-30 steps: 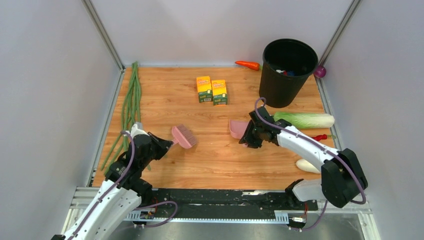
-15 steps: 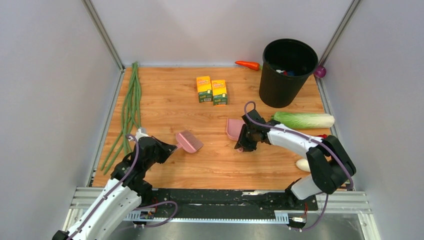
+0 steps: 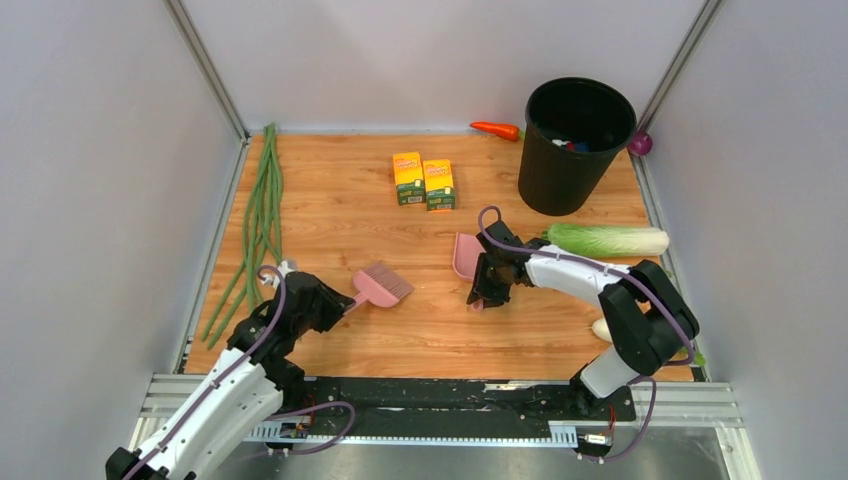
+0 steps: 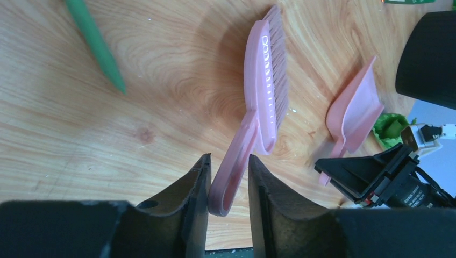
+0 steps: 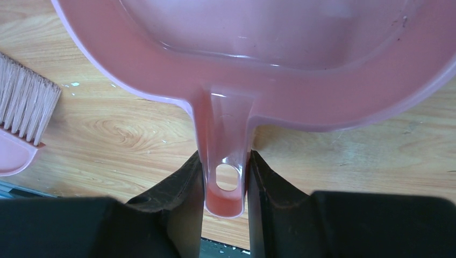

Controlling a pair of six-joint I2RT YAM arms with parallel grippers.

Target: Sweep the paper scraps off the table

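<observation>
No light-blue paper scraps show on the wooden table (image 3: 330, 210); only tiny white flecks lie on the wood. My left gripper (image 3: 338, 300) is opening around the handle of a pink brush (image 3: 381, 285), its bristles pointing right, low over the table; the left wrist view shows the handle between my fingers (image 4: 228, 161) and the brush head (image 4: 266, 80). My right gripper (image 3: 482, 288) is shut on the handle of the pink dustpan (image 3: 465, 255), which is tilted up. The right wrist view shows the empty pan (image 5: 269, 54) and my jaws (image 5: 226, 158) pinching its handle.
A black bin (image 3: 575, 150) stands at the back right with small blue and white bits inside. Two yellow boxes (image 3: 423, 180) sit at mid-back. Long green beans (image 3: 262, 200) lie along the left edge. A cabbage (image 3: 610, 239), a carrot (image 3: 497, 129) and a purple ball (image 3: 640, 143) lie at the right.
My left gripper has brought the brush a little nearer and to the right. My right gripper has carried the dustpan slightly left, its arm folding inward.
</observation>
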